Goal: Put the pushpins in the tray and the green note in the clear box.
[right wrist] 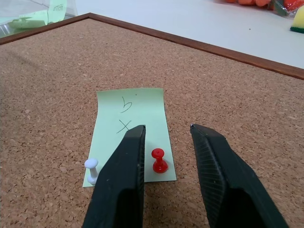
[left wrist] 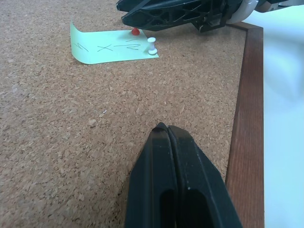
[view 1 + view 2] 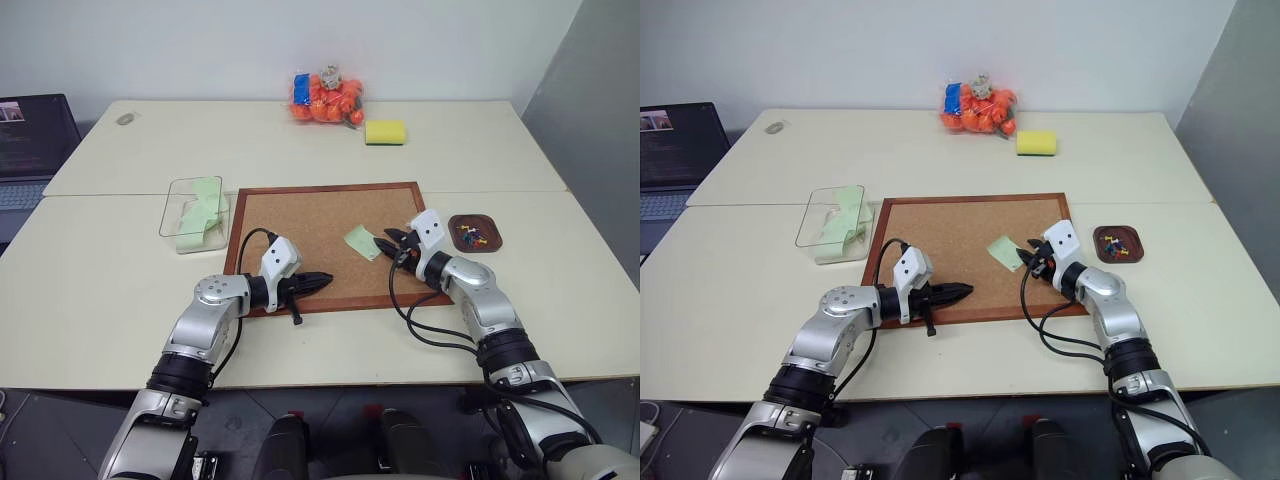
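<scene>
A: Any writing on the green note (image 1: 130,124)?

B: Handwritten marks, one an "X"; the rest I can't read. It lies on the corkboard (image 3: 310,225), pinned by a red pushpin (image 1: 159,160) and a white pushpin (image 1: 91,170).

A: The arms?

B: The right gripper (image 1: 166,130) reaches nearly level, fingers parted astride the red pin. The left gripper (image 2: 167,130) is clenched, empty, over the cork.

A: Containers?

B: Tray (image 3: 493,239) right of the board; clear box (image 3: 176,212) left.

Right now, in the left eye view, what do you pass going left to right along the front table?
Clear box → left gripper → green note → right gripper → tray.
</scene>
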You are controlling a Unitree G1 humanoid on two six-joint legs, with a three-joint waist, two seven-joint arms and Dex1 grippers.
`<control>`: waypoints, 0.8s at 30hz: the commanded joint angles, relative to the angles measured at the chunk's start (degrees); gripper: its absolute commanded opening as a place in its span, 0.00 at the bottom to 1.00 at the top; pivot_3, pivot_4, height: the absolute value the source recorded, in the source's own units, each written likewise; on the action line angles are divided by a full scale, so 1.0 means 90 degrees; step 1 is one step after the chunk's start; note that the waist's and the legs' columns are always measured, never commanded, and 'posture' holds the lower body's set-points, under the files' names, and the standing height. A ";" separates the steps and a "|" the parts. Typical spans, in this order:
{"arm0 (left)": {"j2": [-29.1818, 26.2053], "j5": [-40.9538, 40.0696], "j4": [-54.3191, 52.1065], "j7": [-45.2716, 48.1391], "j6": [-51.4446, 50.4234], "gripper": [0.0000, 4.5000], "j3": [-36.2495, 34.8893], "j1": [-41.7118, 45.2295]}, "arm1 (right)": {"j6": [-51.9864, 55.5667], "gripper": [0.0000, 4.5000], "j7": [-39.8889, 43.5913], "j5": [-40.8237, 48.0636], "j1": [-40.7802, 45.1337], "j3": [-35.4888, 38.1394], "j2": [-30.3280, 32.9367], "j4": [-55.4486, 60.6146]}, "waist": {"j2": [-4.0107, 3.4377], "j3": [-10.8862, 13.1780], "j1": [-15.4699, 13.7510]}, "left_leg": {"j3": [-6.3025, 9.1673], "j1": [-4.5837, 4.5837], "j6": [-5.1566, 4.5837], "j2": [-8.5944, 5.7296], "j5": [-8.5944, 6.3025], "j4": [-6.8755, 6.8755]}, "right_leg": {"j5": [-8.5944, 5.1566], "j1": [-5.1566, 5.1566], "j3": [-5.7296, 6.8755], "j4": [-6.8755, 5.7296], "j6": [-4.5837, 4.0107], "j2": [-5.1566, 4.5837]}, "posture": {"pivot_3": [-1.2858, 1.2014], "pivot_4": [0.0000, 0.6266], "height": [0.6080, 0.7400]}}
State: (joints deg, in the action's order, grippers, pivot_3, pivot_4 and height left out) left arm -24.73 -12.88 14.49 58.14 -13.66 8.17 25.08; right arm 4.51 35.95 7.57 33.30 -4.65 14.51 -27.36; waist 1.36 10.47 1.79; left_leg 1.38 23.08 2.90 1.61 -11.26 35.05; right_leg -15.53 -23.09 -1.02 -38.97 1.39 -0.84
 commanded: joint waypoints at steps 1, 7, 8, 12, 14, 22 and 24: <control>-0.0014 0.0094 0.0031 0.0004 -0.0073 0.00 0.0104 -0.0062 | 0.0038 0.33 0.0002 -0.0116 0.0124 -0.0045 0.0009 0.0075 | 0.0000 0.0000 0.0000 | 0.0000 0.0000 0.0000 0.0000 0.0000 0.0000 | 0.0000 0.0000 -0.0001 0.0000 0.0000 0.0000 | 0.52 0.24 1.00; 0.0003 0.0092 0.0004 -0.0035 -0.0084 0.00 0.0099 -0.0087 | 0.0082 0.33 0.0065 -0.0224 0.0151 -0.0095 -0.0005 -0.0060 | 0.0000 0.0000 0.0000 | 0.0000 0.0000 0.0000 0.0000 0.0000 0.0000 | 0.0000 0.0000 0.0000 0.0000 0.0000 0.0000 | 0.52 0.24 1.00; 0.0005 0.0090 -0.0006 -0.0040 -0.0087 0.00 0.0098 -0.0096 | 0.0090 0.33 0.0069 -0.0232 0.0155 -0.0097 -0.0003 -0.0067 | 0.0000 0.0000 0.0000 | 0.0000 0.0000 0.0000 0.0000 0.0000 0.0000 | 0.0000 0.0000 0.0000 0.0000 0.0000 0.0000 | 0.52 0.24 1.00; -0.0001 0.0084 -0.0014 -0.0046 -0.0088 0.00 0.0086 -0.0115 | 0.0136 0.24 0.0106 -0.0191 0.0156 -0.0076 -0.0011 -0.0062 | 0.0000 0.0000 0.0000 | 0.0000 -0.0001 0.0000 0.0000 0.0000 0.0000 | 0.0000 0.0000 0.0000 0.0000 0.0000 0.0000 | 0.52 0.24 1.00; 0.0004 0.0084 -0.0033 -0.0059 -0.0094 0.00 0.0087 -0.0127 | 0.0166 0.13 0.0129 -0.0155 0.0133 -0.0051 0.0003 -0.0008 | 0.0000 0.0000 0.0001 | 0.0000 -0.0001 0.0000 0.0000 0.0000 0.0000 | 0.0000 0.0000 -0.0001 0.0000 0.0000 0.0000 | 0.52 0.24 1.00; 0.0011 0.0081 -0.0029 -0.0064 -0.0099 0.00 0.0087 -0.0123 | 0.0262 0.00 0.0182 -0.0022 0.0120 0.0070 0.0003 0.0131 | 0.0000 0.0000 0.0001 | 0.0000 -0.0001 0.0000 0.0000 0.0000 0.0000 | 0.0000 0.0000 0.0000 0.0000 0.0000 0.0000 | 0.52 0.24 1.00; 0.0012 0.0085 -0.0002 -0.0061 -0.0088 0.00 0.0086 -0.0105 | 0.0328 0.00 0.0282 0.0166 0.0100 0.0172 -0.0023 0.0273 | 0.0000 0.0000 0.0001 | 0.0000 -0.0001 0.0000 0.0000 0.0000 0.0000 | 0.0000 0.0000 0.0000 0.0000 0.0000 0.0000 | 0.52 0.24 1.00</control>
State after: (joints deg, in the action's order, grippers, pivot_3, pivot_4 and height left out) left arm -24.70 -12.87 14.03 57.71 -14.18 8.14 24.88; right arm 6.76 37.23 6.40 33.75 -5.11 14.50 -27.56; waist 1.36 10.47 1.80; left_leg 1.38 23.08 2.90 1.61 -11.26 35.05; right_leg -15.54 -23.09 -1.02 -38.97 1.39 -0.84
